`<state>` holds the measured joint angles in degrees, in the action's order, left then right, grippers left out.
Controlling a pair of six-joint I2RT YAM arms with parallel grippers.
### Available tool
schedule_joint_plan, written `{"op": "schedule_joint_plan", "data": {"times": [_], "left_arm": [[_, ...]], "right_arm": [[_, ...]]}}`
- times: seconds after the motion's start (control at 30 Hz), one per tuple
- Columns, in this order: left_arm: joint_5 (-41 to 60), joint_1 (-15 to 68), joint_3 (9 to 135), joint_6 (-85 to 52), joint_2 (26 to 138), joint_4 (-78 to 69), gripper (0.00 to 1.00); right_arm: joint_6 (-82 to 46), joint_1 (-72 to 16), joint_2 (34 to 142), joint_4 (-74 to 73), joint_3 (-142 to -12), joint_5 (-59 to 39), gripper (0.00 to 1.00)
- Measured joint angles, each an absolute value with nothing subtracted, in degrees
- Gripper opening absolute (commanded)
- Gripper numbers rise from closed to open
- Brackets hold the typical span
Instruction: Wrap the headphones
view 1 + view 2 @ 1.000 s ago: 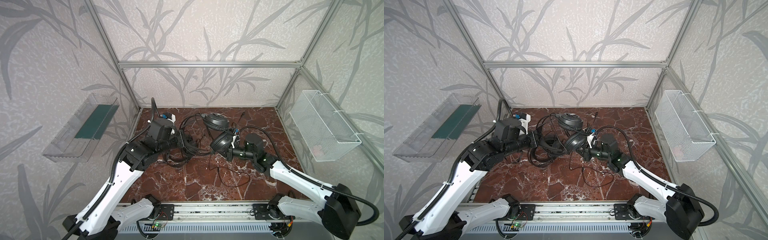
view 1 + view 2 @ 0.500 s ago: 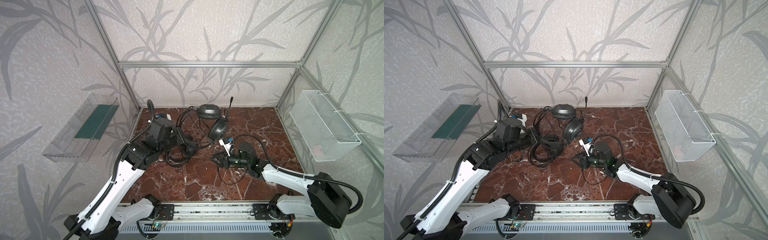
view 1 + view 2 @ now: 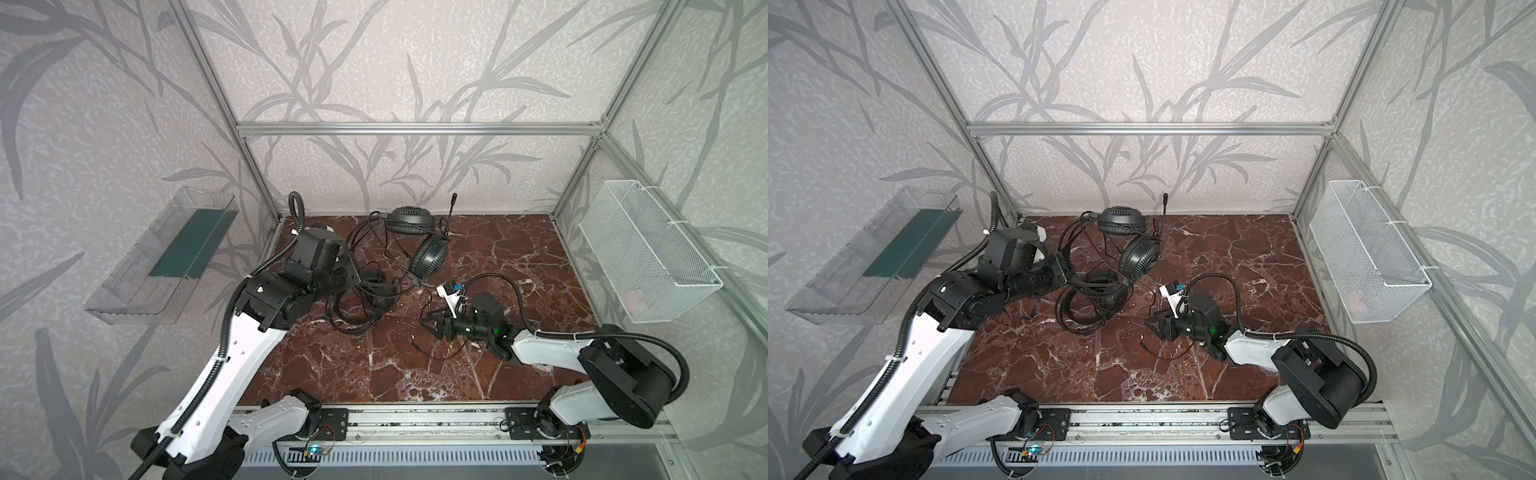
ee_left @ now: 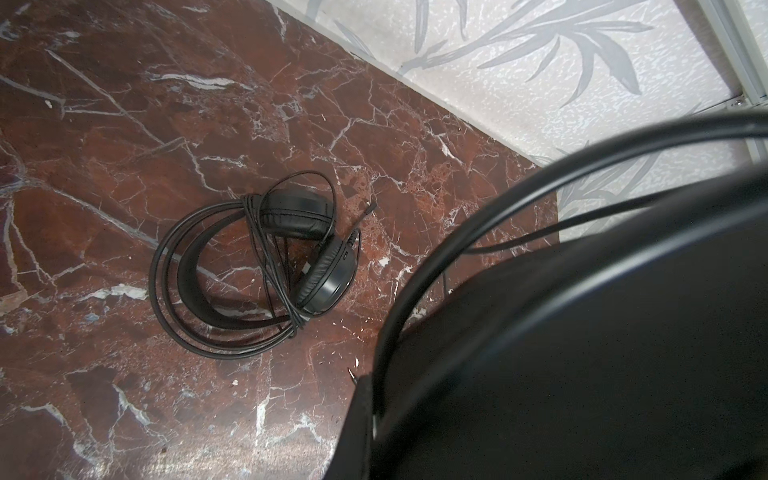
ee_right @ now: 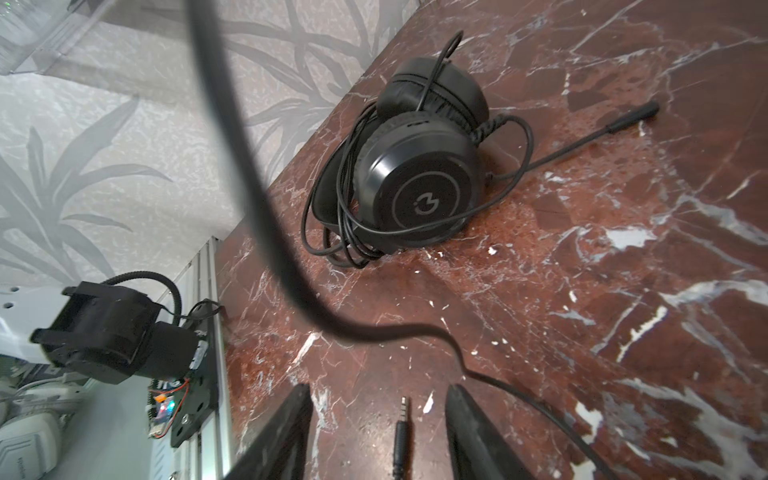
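Right hand (image 5: pixel 378 390): jaws partly open, holding nothing, low over the counter (image 3: pixel 519 257). The plug (image 5: pixel 402 432) of a thin cable lies on the marble between the fingers and touches neither. Left hand (image 3: pixel 1068 272): closed. Its fingers are hidden among loops, but thin headband wires (image 4: pixel 498 199) run hard against the left wrist lens, so it is judged to grip the far headset (image 3: pixel 428 259) by the band, earcups toward the back wall. The near headset (image 4: pixel 324 274) lies on the counter just beneath that hand, its cable wound round band and cups; judged finished. Step in hand, as judged: take up the loose plug end and wind the far headset's lead. Recommended: close on the plug's barrel rather than the thin lead behind it. Lift clear of the marble before sweeping, and route the line away from the near headset, whose loops lie close enough to snag. The left hand should hold the band steady as a former. Surface: dark red, white-veined, hard and smooth, so a nudged plug will likely skate. Room: aluminium frame (image 3: pixel 415 128) and leaf-patterned walls. A clear tray (image 3: pixel 166 257) hangs on one side wall and a white wire basket (image 3: pixel 648 253) on the other, both well apart from the work.
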<state>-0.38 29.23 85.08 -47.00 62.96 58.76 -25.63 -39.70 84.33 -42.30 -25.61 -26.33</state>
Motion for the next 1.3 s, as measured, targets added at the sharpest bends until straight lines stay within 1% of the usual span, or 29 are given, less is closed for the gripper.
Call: {"op": "schedule_joint_plan", "data": {"times": [0.17,0.27,0.37,0.47,0.7,0.9,1.07,1.17,1.2,1.3], "left_arm": [[0.10,29.02,85.34,-46.96,62.98,59.40,0.00],[0.34,28.86,85.34,-46.96,63.09,59.44,0.00],[0.51,28.80,85.34,-46.96,63.20,59.44,0.00],[0.58,28.69,85.34,-46.96,63.20,59.55,0.00],[0.95,28.36,85.34,-46.98,63.20,59.57,0.00],[1.43,28.32,85.34,-47.00,63.20,59.57,0.00],[1.43,27.92,85.34,-46.98,63.20,59.59,0.00],[1.43,27.46,85.36,-46.92,63.20,59.59,0.00],[1.43,27.18,85.36,-46.78,63.22,59.59,0.00],[1.65,25.34,86.46,-45.80,63.81,60.03,0.00]], "right_arm": [[-25.08,-39.77,91.33,-52.99,-23.59,-23.75,0.54],[-25.04,-39.79,96.33,-62.04,-20.60,-19.81,0.57],[-24.56,-39.83,102.45,-69.25,-19.73,-16.67,0.58],[-23.09,-40.40,105.73,-72.82,-20.29,-14.15,0.58],[-19.53,-41.95,107.77,-77.06,-22.22,-10.98,0.56],[-17.78,-41.95,112.18,-78.15,-25.61,-10.26,0.44],[-16.62,-41.95,113.34,-78.22,-26.48,-9.39,0.14],[-16.21,-42.28,113.47,-78.28,-26.33,-8.86,0.03],[-16.03,-42.52,113.45,-78.39,-26.00,-8.56,0.00],[-15.70,-44.36,112.51,-78.72,-23.77,-7.03,0.00]]}}
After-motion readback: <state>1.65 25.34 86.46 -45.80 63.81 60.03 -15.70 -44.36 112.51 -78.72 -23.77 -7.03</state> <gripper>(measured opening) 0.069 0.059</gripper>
